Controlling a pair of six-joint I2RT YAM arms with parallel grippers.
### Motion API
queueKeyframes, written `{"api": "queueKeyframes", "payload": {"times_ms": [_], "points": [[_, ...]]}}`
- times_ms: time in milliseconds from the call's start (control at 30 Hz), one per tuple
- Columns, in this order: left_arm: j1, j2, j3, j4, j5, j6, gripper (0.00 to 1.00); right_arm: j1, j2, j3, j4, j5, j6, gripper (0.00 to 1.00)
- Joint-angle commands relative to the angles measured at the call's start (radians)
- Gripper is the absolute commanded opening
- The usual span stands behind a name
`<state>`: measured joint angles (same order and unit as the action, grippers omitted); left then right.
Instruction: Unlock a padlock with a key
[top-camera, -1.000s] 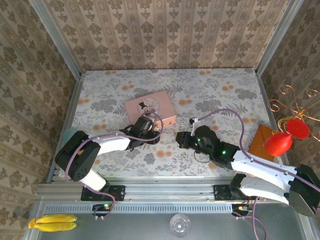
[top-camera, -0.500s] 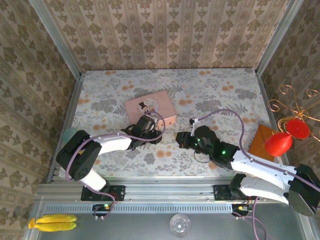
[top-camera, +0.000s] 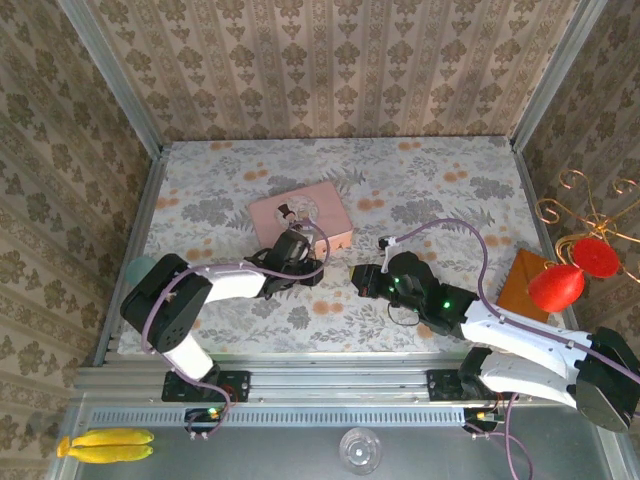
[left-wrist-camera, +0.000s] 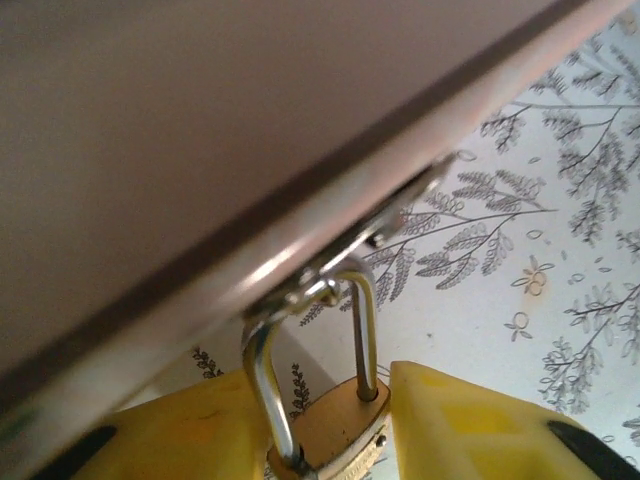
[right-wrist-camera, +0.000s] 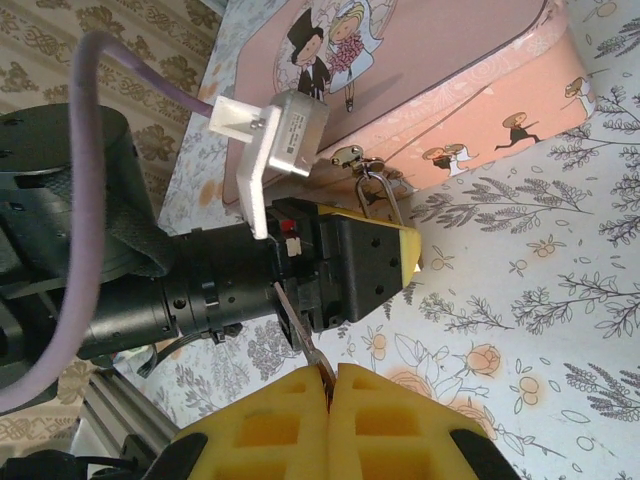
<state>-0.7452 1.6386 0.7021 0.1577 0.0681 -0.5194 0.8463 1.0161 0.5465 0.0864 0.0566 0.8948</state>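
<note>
Two arms meet at the near side of the pink tin (top-camera: 300, 215), which sits mid-table on the flowered cloth (top-camera: 430, 190). Your left gripper (left-wrist-camera: 328, 415) lies low against the tin's front wall, and its yellow pads (left-wrist-camera: 470, 425) are closing on either side of the padlock (left-wrist-camera: 338, 440). The small brass body sits between them with hardly a gap that you can see, but count that claw as still closing on the padlock. The silver shackle (left-wrist-camera: 362, 320) rises from the body and loops through the metal hasp (left-wrist-camera: 335, 275) under the tin's lid edge, and both of its legs run down into the brass. Your right gripper (right-wrist-camera: 330, 380) hovers just to the right of the left one and faces it, higher over the cloth. Its foam fingers (right-wrist-camera: 400, 430) are pressed flat together and pinch a thin metal blade (right-wrist-camera: 300, 335), which looks like the key seen edge-on, though it is too slim to be sure. The blade points at the left gripper's black housing (right-wrist-camera: 360, 270) and stands apart from the padlock. From the right wrist you see the shackle hanging at the middle of the tin's front, while the lock body is hidden behind the left finger.
</note>
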Motion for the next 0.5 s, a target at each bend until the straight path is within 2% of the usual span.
{"api": "queueKeyframes", "payload": {"times_ms": [0,333,467], "points": [[0.001,0.018,0.005,0.014,0.026,-0.018,0.32,0.0,-0.019,-0.017,-0.004,0.037,0.017,0.0],[0.02,-0.009,-0.025,0.029,0.011,-0.059,0.07,0.001,-0.012,-0.011,-0.01,0.035,0.018,0.0],[0.051,-0.021,-0.045,0.071,0.059,-0.081,0.03,0.0,-0.004,-0.01,-0.009,0.035,0.023,0.0]]}}
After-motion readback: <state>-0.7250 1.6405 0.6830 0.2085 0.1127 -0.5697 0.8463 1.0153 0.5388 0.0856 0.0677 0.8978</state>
